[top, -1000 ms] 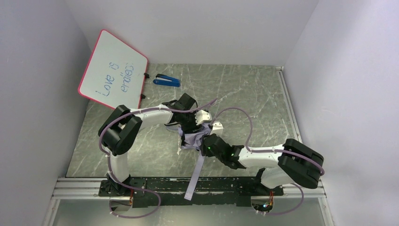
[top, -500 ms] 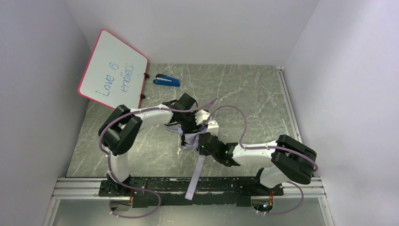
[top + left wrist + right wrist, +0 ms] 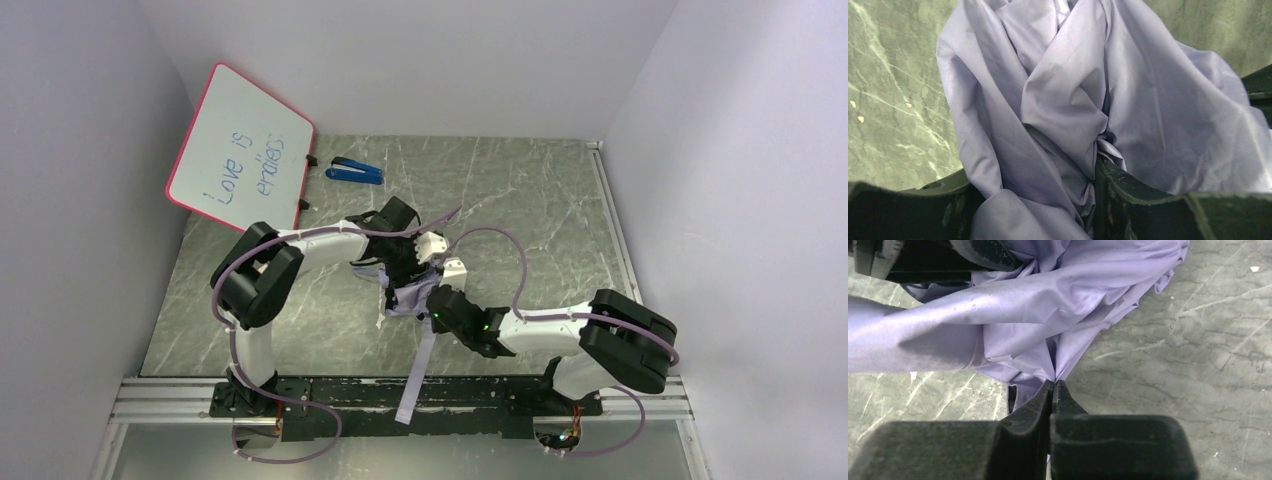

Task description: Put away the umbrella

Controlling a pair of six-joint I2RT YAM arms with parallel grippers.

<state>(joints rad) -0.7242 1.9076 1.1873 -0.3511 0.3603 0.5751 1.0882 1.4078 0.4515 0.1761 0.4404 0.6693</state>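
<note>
The umbrella [image 3: 404, 297] lies as a crumpled pale lilac bundle at the middle of the marble table, between both grippers. A long lilac strip [image 3: 414, 375] trails from it toward the near edge. My left gripper [image 3: 398, 268] sits on the bundle's far side. In the left wrist view, bunched canopy fabric [image 3: 1058, 100] fills the gap between the left gripper [image 3: 1032, 170] fingers. My right gripper [image 3: 438, 305] is at the bundle's right. In the right wrist view the right gripper [image 3: 1053, 382] is pinched shut on a corner of the lilac fabric [image 3: 1048, 315]. Handle and ribs are hidden.
A pink-framed whiteboard [image 3: 240, 150] leans at the back left, with a blue stapler-like object [image 3: 355, 171] beside it. Grey walls close in the left, back and right. A metal rail [image 3: 150, 400] runs along the near edge.
The right arm has drawn its elbow in to the left and its gripper has shifted slightly against the bundle. The left arm and the umbrella have barely moved.
</note>
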